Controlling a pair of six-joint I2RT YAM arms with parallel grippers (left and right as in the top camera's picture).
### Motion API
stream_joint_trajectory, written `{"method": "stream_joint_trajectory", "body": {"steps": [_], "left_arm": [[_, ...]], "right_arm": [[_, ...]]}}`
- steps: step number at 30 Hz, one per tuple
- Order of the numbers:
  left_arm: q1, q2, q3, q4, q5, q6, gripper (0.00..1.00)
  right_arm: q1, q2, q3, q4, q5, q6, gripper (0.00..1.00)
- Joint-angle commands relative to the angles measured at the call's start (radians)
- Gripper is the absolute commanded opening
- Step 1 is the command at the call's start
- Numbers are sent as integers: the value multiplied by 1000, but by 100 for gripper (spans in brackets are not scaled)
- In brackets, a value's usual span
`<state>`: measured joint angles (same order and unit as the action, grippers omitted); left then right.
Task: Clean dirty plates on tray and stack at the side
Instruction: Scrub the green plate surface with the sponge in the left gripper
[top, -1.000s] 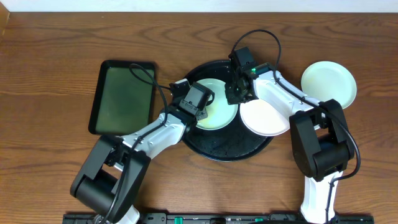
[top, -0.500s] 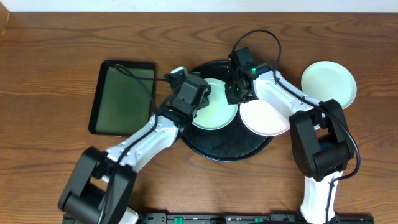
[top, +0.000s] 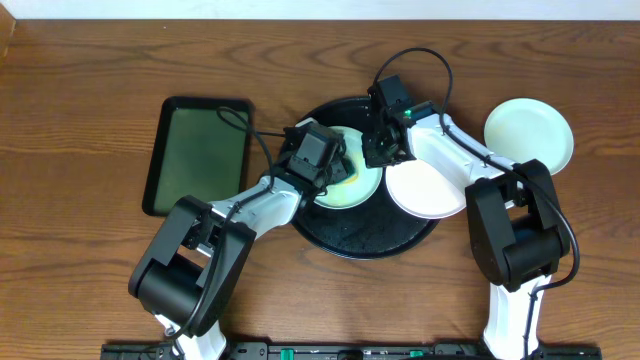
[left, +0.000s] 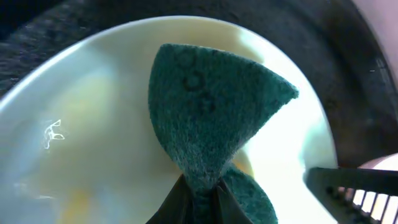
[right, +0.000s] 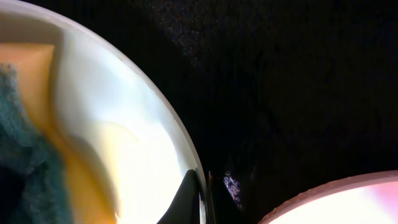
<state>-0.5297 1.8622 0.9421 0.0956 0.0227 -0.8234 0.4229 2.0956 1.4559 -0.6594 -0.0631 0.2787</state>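
The round black tray (top: 360, 232) holds a pale mint plate (top: 352, 188). My left gripper (top: 332, 163) is shut on a dark green scrub sponge (left: 211, 112), which is folded in the fingers over that plate (left: 93, 124). Yellow smears (left: 74, 200) show on the plate's surface. My right gripper (top: 381, 152) is shut on the plate's right rim (right: 180, 137), one finger inside and one outside. A white plate (top: 428, 190) overlaps the tray's right edge. Another pale plate (top: 529, 133) lies on the bare wood at the right.
A rectangular black tray (top: 157, 160) with a dark green inside lies left of the round tray. Cables loop over both arms near the tray's back. In the right wrist view the speckled tray floor (right: 286, 87) lies between the two plates.
My left gripper slid the sponge a little left and then back right over the mint plate, and its arm swung. The right gripper stayed put on the rim.
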Motion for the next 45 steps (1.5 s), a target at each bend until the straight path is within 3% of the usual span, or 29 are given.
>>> {"method": "stream_joint_trajectory", "body": {"steps": [1,8,16,25,31,36,45], "left_arm": [[29,22,-26,-93,-117,101,8],[106,-63,-26,-224,-224,118,8],[119,-191,-26,-202,-238,158,8],[92,-134,-27,-55,180,129,8],[49,-54,-27,12,235,85,8],[52,8,-27,-2,214,82,7],[101,-44,-27,-236,-157,87,7]], "right_arm": [[11,30,-30,-12,6,24,1],[11,30,-32,-14,6,20,1],[11,30,-32,-11,6,21,1],[11,30,-32,-1,5,25,1],[11,30,-32,-2,5,24,1],[11,30,-32,-3,5,24,1],[11,30,-32,-7,6,24,1]]}}
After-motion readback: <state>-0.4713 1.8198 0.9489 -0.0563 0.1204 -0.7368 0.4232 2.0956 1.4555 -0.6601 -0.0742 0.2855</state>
